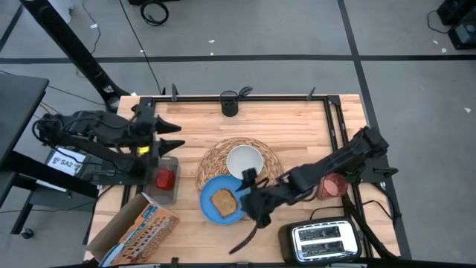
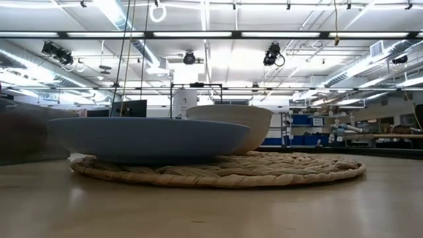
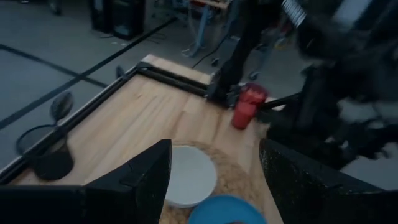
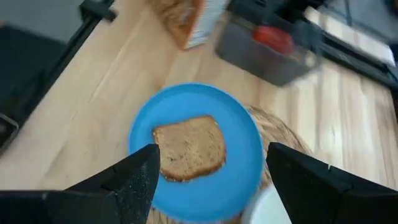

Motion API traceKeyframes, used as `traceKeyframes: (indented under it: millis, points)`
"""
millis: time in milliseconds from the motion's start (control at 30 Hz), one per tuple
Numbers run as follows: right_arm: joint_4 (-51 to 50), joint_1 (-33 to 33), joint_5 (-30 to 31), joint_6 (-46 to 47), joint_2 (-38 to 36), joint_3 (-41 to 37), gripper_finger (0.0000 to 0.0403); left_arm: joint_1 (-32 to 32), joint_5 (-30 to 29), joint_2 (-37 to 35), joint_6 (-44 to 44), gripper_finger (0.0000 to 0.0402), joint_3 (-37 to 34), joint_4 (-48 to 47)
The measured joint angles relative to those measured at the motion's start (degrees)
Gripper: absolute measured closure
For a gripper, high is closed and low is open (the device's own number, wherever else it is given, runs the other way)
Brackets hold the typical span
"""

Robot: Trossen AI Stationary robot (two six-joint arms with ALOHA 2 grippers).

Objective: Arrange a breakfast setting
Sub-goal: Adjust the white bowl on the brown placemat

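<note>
Right gripper (image 1: 249, 195) jaws wide, empty — to the right of toast slice (image 4: 188, 148).

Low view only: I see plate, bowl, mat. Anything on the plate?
Observer: Yes, a toast slice lies flat on the blue plate.
Operator: Where's the right gripper? Not in my view.
Observer: The right gripper hovers open to the right of the toast, holding nothing.
</note>
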Motion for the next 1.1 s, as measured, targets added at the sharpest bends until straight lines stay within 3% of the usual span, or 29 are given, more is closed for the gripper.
traceKeyframes:
  millis: [133,333,600,933,1100]
  points:
    - [-5.3,-1.7,-0.2,4.4,-3.5,-1.6,0.0111,1.4,-2.1,2.7,-2.7,0.0154,0.0,-4.0]
    - [-7.4,-6.5,-4.9,6.9,-7.6,-11.0,0.0116,5.3,-2.1,7.5,-6.8,0.0155,0.0,-7.7]
    - [-16.5,-17.0,-5.9,9.2,-13.8,-20.3,0.0117,13.9,0.5,13.4,-7.1,0.0155,0.0,-9.1]
    - [0.5,-25.9,-12.5,4.6,-13.1,-33.0,0.0122,19.7,0.8,15.0,-7.1,0.0155,-2.5,-11.6]
    - [6.9,-28.7,-14.0,1.1,-13.0,-35.0,0.0122,20.2,6.2,14.8,-8.1,0.0155,-8.4,-8.4]
